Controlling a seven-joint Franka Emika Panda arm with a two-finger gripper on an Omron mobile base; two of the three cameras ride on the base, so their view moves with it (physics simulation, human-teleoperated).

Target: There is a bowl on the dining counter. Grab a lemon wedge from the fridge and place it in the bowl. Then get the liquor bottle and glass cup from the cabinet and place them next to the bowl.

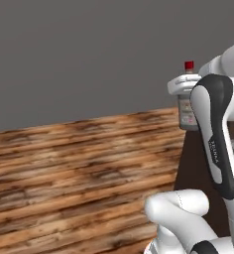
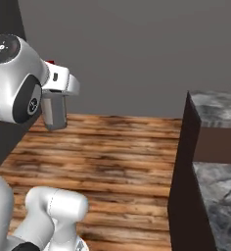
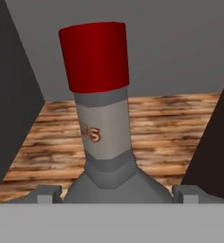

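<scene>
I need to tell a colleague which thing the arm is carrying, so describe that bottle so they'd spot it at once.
Follow the white arm up to its gripper; the liquor bottle sits upright between its fingers, above the wooden floor. It is grey glass with a long neck, a red-lettered label and a bright red cap, the scene's one red spot.

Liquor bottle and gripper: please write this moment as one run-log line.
phase: carrying | gripper: wide jaws around liquor bottle, held upright | bottle cap: red | below: wooden floor | dining counter: at right
</scene>
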